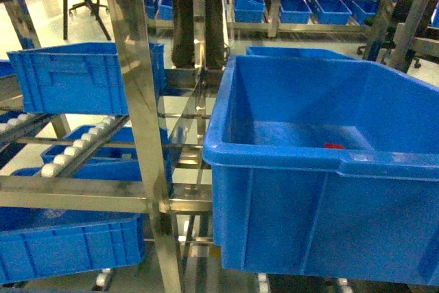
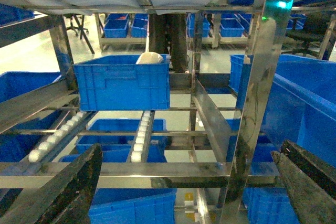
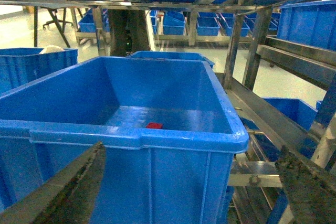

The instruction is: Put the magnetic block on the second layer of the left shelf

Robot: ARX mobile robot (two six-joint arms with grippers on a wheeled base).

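Note:
The magnetic block, a small red cube, lies on the floor of a large smooth-walled blue tub on the steel rack tier that I take for the left shelf second layer. The right wrist view shows the block just behind the tub's near rim. My right gripper is open and empty, in front of that tub's near wall and below its rim. My left gripper is open and empty, facing a steel crossbar of the neighbouring bay. Neither gripper shows in the head view.
A smaller ribbed blue crate sits on white roller rails to the left, with a shiny upright post between it and the tub. More blue bins sit on the tier below. Another rack with bins stands to the right.

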